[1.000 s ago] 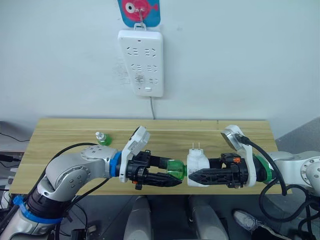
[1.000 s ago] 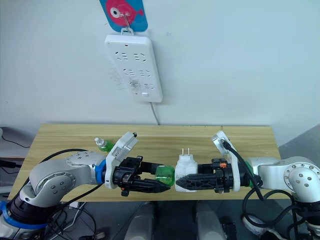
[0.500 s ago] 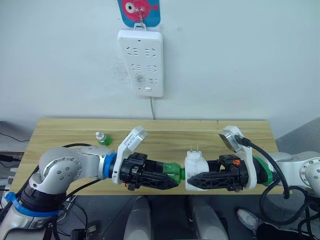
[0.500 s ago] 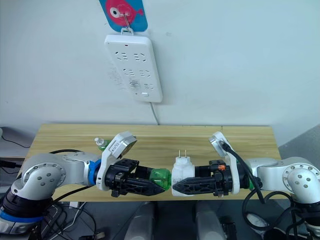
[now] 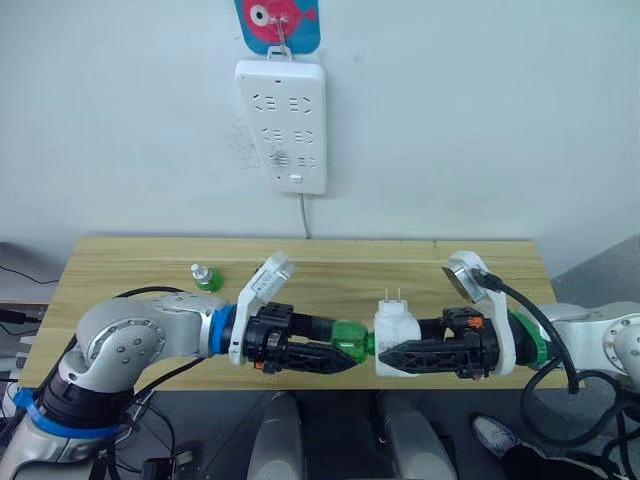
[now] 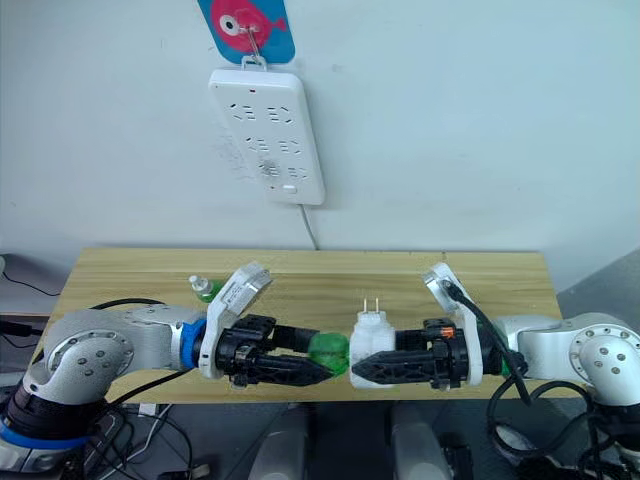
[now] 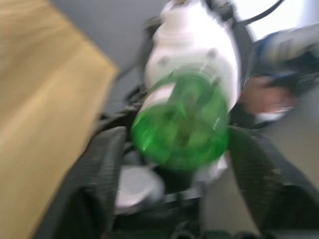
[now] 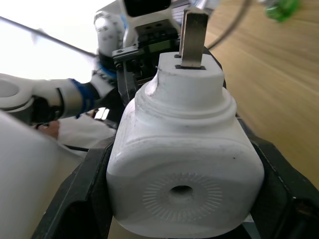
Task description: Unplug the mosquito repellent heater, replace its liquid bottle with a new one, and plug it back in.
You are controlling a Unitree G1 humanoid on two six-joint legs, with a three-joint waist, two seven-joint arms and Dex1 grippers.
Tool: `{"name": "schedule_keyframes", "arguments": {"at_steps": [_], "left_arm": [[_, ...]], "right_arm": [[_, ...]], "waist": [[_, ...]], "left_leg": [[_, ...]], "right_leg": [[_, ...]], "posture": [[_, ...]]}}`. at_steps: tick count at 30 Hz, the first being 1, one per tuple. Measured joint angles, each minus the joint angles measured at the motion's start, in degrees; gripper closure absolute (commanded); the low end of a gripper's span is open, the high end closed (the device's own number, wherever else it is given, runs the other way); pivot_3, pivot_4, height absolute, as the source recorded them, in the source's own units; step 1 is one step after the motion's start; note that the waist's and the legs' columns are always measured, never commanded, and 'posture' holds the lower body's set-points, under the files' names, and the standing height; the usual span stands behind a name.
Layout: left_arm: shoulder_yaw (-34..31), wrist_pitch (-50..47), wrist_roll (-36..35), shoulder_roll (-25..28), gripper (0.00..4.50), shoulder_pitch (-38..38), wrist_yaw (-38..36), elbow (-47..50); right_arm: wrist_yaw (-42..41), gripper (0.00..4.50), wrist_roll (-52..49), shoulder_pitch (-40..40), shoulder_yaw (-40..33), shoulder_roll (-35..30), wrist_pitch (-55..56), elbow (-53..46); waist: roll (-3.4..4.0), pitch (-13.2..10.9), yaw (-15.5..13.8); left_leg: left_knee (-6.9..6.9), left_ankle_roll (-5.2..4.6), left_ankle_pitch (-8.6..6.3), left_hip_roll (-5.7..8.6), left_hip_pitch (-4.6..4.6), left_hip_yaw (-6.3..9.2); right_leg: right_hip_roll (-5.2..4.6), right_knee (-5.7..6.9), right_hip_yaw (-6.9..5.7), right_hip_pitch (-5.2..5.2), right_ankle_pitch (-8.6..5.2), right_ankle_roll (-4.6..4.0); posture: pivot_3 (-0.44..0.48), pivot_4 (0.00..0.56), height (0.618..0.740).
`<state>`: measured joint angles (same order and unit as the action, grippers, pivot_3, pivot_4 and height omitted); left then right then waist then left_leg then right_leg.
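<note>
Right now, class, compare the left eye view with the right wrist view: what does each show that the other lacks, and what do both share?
Left eye view alone: the white power strip on the wall under a pink and blue hanger, and the green bottle in the left gripper, meeting the heater's side.

Right wrist view alone: the heater's round vent hole.

Both: the heater in the right gripper, prongs up, the wooden table and the spare green bottle.
</note>
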<state>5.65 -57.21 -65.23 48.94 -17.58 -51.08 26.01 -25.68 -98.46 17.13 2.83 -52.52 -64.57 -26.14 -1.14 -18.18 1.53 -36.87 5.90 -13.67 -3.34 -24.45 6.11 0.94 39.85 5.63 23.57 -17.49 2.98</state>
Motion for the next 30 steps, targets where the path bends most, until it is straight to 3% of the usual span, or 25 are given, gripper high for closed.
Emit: {"name": "schedule_keyframes", "arguments": {"at_steps": [4,7,10,14,16,24,27,30], "left_arm": [[1.38,9.9,11.51,2.22,0.0,5.04,-7.08,1.88],[2.78,26.77,25.43,1.39,0.0,10.84,-9.75,0.89],[3.31,50.96,39.69,-6.13,0.0,13.78,-9.79,-4.91],[3.01,73.74,46.86,-13.51,0.0,14.29,-10.97,-10.41],[3.07,79.7,48.09,-15.34,0.0,14.2,-11.11,-11.22],[4.2,86.1,48.79,-17.26,0.0,12.33,-11.15,-12.11],[5.1,86.34,48.51,-17.1,0.56,12.28,-12.07,-12.38],[5.41,86.17,47.94,-16.87,1.46,12.27,-12.61,-12.37]], "right_arm": [[-0.03,1.44,-0.04,-0.15,-0.01,-0.06,0.03,-0.01],[0.0,1.44,-0.07,-0.41,-0.07,-0.16,0.05,-0.01],[0.21,1.44,-0.07,-0.37,-0.1,-0.05,0.12,0.0],[0.83,1.44,-0.07,-0.23,-0.04,0.58,0.16,0.0],[1.02,1.44,-0.07,-0.09,0.09,1.18,0.18,0.0],[2.27,1.44,-0.05,0.36,0.49,2.64,0.22,0.0],[2.4,1.44,-0.05,0.36,0.49,2.72,0.22,0.0],[2.64,1.44,-0.05,0.4,0.49,2.93,0.22,0.0]], "waist": [[0.01,0.0,-0.06],[0.04,-0.01,-0.1],[0.06,-0.03,-0.75],[0.06,-0.02,-1.48],[0.06,-0.02,-1.56],[0.07,-0.03,-1.4],[0.07,-0.03,-1.39],[0.07,-0.03,-1.38]], "left_leg": [[0.06,0.0,0.0,0.0,-0.01,-0.01],[0.08,0.0,0.0,0.0,-0.01,-0.08],[0.02,0.01,0.0,-0.03,-0.11,-0.07],[-0.01,0.0,0.0,-0.02,-0.18,-0.11],[-0.01,0.0,-0.01,-0.02,-0.21,-0.07],[-0.02,-0.01,-0.01,-0.01,-0.2,-0.03],[-0.03,-0.01,-0.01,-0.01,-0.2,-0.03],[-0.03,-0.01,-0.01,-0.01,-0.2,-0.01]], "right_leg": [[0.0,-0.04,0.0,0.02,0.0,-0.01],[-0.03,-0.17,0.06,0.02,0.01,-0.01],[-0.02,-0.38,0.04,-0.02,0.02,-0.02],[-0.04,-0.51,0.07,-0.03,0.05,0.02],[-0.04,-0.52,0.04,-0.02,0.06,0.03],[-0.02,-0.43,0.02,-0.03,0.06,0.03],[-0.02,-0.43,0.02,-0.03,0.06,0.03],[-0.02,-0.4,0.0,-0.03,0.06,0.03]], "posture": [[0.032,0.31,0.74],[0.029,0.314,0.74],[0.032,0.316,0.74],[0.027,0.321,0.74],[0.025,0.323,0.74],[0.023,0.322,0.74],[0.02,0.322,0.74],[0.022,0.322,0.74]]}}
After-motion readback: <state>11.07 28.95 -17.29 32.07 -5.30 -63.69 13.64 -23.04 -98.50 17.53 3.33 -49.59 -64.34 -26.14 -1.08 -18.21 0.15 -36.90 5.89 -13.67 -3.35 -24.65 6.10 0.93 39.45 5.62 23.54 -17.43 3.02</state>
